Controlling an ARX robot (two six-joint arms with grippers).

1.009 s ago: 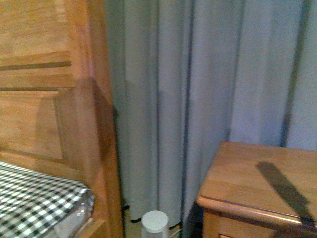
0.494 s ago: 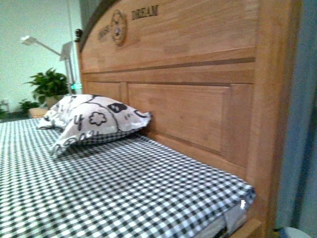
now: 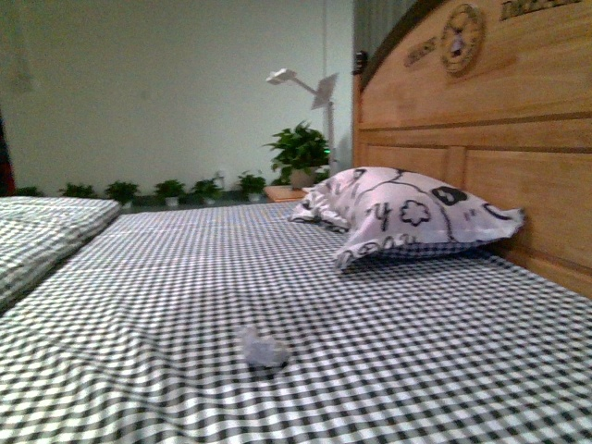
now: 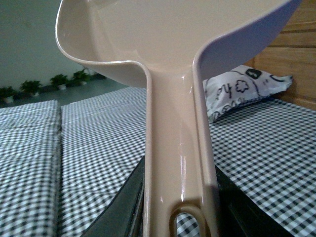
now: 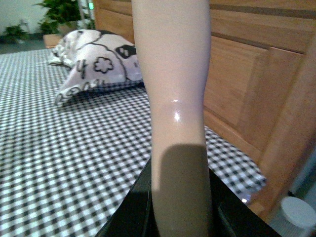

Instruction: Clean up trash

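Observation:
The trash (image 3: 262, 350), a small crumpled piece of clear plastic, lies on the checked bedsheet (image 3: 185, 277) in the lower middle of the front view. Neither arm shows there. In the left wrist view my left gripper (image 4: 180, 217) is shut on the long handle of the beige dustpan (image 4: 173, 39), whose pan fills the upper part of that picture. My right gripper (image 5: 180, 212) is shut on the beige brush handle (image 5: 173, 74), which rises straight up through the right wrist view. The trash does not show in either wrist view.
A white pillow (image 3: 412, 217) with black doodles leans by the wooden headboard (image 3: 499, 120). Potted plants (image 3: 296, 153) and a white lamp (image 3: 310, 88) stand beyond the bed. A folded checked cover (image 3: 42, 231) lies at the left. A white round lid (image 5: 298, 212) sits beside the bed.
The front view has swung left: from the curtain and nightstand, past the headboard and pillow, to the open bed where the piece of plastic now shows.

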